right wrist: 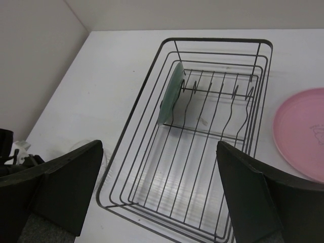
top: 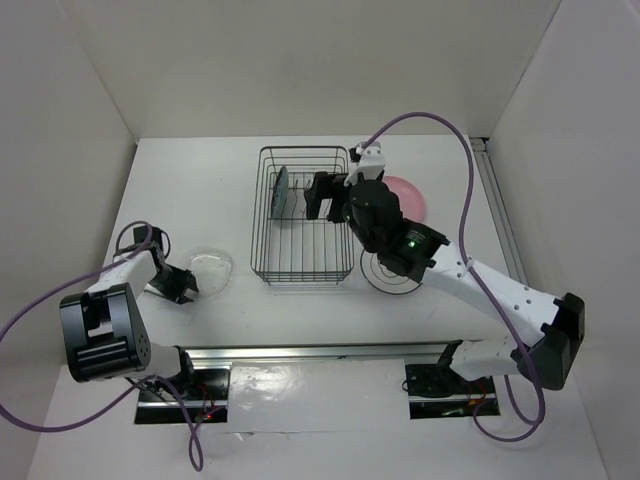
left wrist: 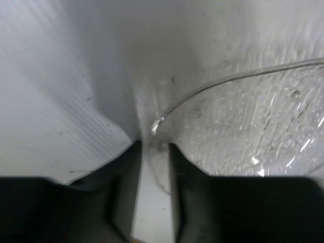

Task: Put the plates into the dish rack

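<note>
The clear glass plate [top: 212, 268] lies flat on the table at the left. My left gripper [top: 183, 287] is low at its left edge, and the plate's rim [left wrist: 162, 119] runs into the narrow gap between the fingers; the gripper [left wrist: 154, 147] is partly open, with bare table showing beside the rim. The dish rack [top: 300, 215] holds the teal-green plate [top: 281, 190] upright in its far left prongs. My right gripper [top: 325, 197] hovers wide open and empty over the rack [right wrist: 136, 142]. The pink plate [top: 408, 195] lies right of the rack. The white dark-rimmed plate [top: 390, 272] is partly hidden under my right arm.
White walls enclose the table on the left, back and right. A metal rail [top: 320, 352] runs along the near edge between the arm bases. Purple cables [top: 440, 125] loop above the right arm and beside the left one.
</note>
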Controlling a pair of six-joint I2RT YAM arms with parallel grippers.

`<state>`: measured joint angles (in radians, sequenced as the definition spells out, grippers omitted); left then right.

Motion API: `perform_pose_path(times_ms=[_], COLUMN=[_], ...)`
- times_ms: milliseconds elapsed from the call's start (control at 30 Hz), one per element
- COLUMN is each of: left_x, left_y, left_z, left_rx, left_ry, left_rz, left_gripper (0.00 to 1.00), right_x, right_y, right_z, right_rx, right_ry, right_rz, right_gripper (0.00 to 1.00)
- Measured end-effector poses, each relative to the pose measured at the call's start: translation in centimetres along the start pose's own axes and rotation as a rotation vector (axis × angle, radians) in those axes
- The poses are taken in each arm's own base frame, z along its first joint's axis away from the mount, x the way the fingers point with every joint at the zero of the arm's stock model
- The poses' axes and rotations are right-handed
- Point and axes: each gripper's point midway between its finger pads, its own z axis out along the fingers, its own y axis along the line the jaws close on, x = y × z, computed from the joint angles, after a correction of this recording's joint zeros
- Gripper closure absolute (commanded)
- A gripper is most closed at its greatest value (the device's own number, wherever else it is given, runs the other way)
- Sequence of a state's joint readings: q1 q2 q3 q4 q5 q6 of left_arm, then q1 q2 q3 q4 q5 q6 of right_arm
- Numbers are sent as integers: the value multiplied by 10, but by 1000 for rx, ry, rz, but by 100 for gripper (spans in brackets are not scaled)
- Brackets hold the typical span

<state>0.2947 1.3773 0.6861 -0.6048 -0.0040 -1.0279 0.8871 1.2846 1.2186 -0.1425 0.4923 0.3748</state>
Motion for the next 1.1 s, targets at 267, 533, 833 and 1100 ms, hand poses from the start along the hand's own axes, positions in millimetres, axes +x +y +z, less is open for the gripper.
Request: perform_pose_path(times_ms=[267, 533, 833, 1100], left_x=[-4, -17, -82, -52], left_y=[-21, -40, -109, -149], left_z=[1, 1, -109, -207], left_rx=[74, 89, 346, 634], left_ry=[16, 15, -272, -453], left_rz=[-5, -28, 156, 496], left_gripper=[100, 100, 100, 100], right_x=[-24, -32, 7, 2], right_y=[3, 6, 31, 58], right_z=[-13, -19, -9, -16], right_rx=[-28, -55, -255, -437], right_ry=[-62, -78, -3, -61], right_rz=[46, 42, -56, -190], right_gripper=[0, 0, 0, 0])
